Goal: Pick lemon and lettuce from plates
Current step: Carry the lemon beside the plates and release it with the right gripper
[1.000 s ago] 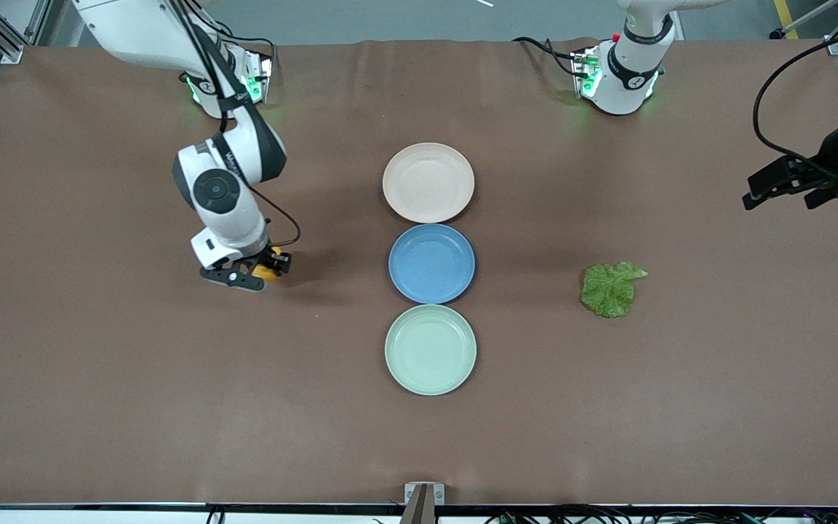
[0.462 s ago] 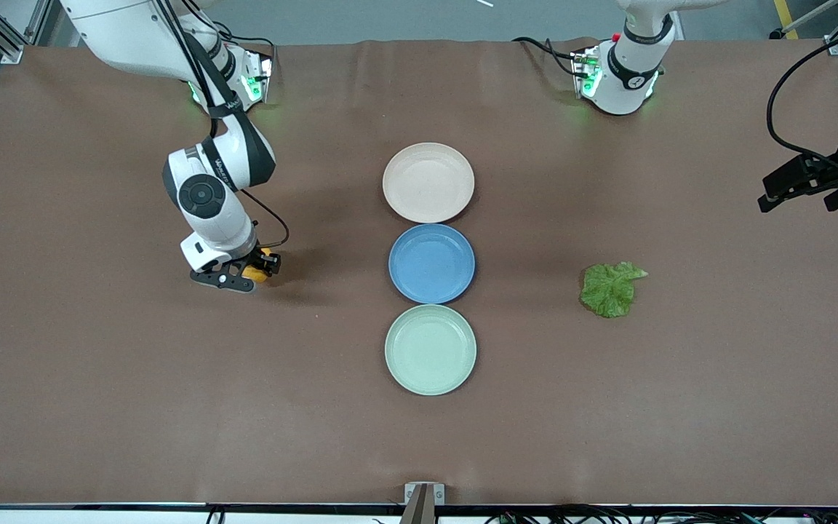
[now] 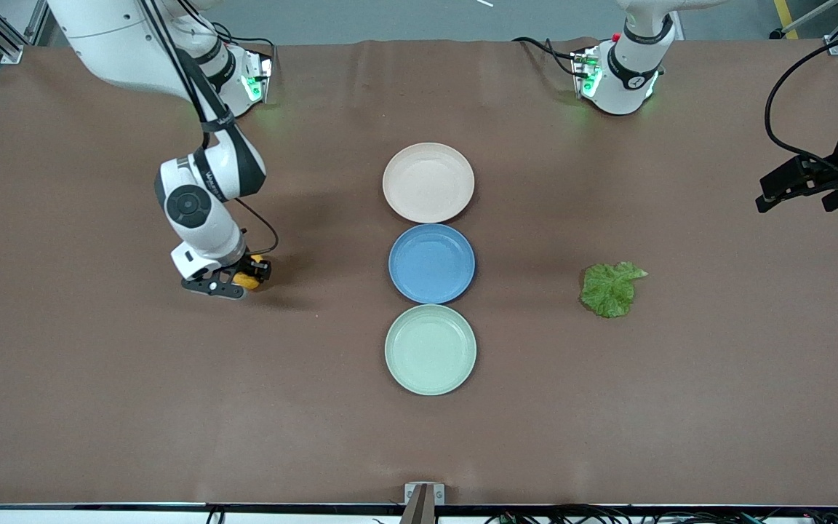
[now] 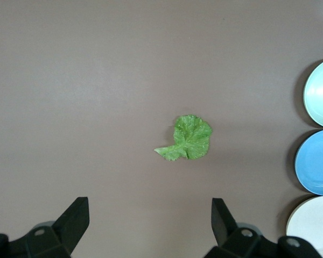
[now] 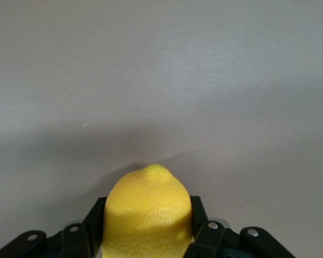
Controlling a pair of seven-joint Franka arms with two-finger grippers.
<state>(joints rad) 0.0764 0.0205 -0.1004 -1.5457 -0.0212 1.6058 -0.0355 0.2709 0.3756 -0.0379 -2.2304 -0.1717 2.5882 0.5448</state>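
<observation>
The lemon (image 3: 250, 277) is yellow and sits between the fingers of my right gripper (image 3: 233, 281), which is shut on it low over the bare brown cloth toward the right arm's end of the table. In the right wrist view the lemon (image 5: 148, 199) fills the jaws. The lettuce (image 3: 610, 289) lies flat on the cloth toward the left arm's end, on no plate. The beige-pink plate (image 3: 428, 182) and the mint green plate (image 3: 430, 349) hold nothing. My left gripper (image 3: 801, 191) is open and empty, high over the table's end; its wrist view shows the lettuce (image 4: 187, 138) below.
A blue plate (image 3: 431, 263) sits between the two pale plates in a row at the table's middle. All three also show at the edge of the left wrist view, the blue one (image 4: 317, 161) in the middle. Brown cloth (image 3: 99, 400) covers the table.
My right gripper has carried the lemon farther from the plates, toward the right arm's end of the table. My left gripper has hardly moved. Lettuce and plates have not moved.
</observation>
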